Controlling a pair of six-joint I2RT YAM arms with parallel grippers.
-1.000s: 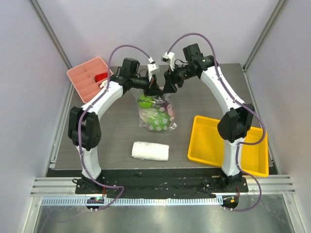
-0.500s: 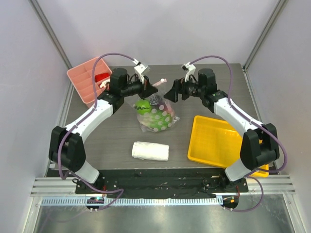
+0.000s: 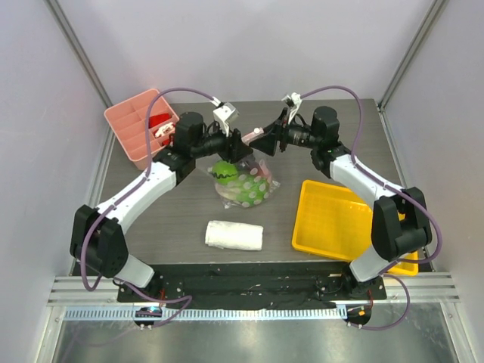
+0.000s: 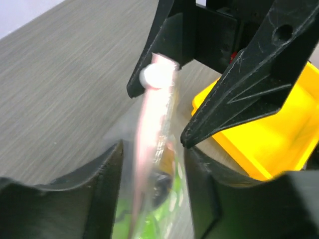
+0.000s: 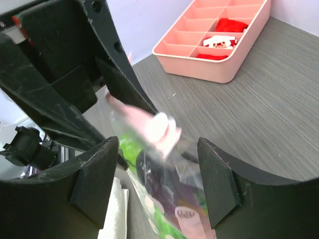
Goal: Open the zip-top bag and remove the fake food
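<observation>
From above, finds the zip-top bag (image 3: 246, 185) at the middle of the surface (image 3: 174, 212), body lying down, zip edge lifted toward the far side between the two tools. Shows the left tool (image 3: 240, 144) and the right tool (image 3: 266, 139) meeting almost tip to tip over that edge, too small and dark there to tell how the jaws stand. Picks out the fake food (image 3: 242, 189) inside the plastic: a green ball (image 3: 224, 170) with dark stripes on the left side, pale green pieces beside it. Alone places the rest: white towel (image 3: 234, 235) near the arms' bases, yellow tray (image 3: 340, 219) to the right, pink divided box (image 3: 134, 125) at the far left corner.

From the left wrist, settles what the overhead cannot. Shows the left tool (image 4: 153, 148) open, jaws apart, with the blurred pink strip (image 4: 149, 134) rising through the gap. Catches the right tool (image 4: 158, 117) head-on, likewise open, with the white slider (image 4: 155, 74) at the strip's top left against one finger; cannot tell whether pressed there or merely touching. Gives only a smear of green low in the bag, and a corner of the yellow tray (image 4: 279, 134) behind.

From the right wrist, confirms the right tool (image 5: 157, 144) spread wide, clamping nothing, the bag (image 5: 164, 179) and its slider (image 5: 160, 127) in the gap. Reveals green and dark purple food through the plastic, and red and white items in the divided box (image 5: 214, 64) beyond.
</observation>
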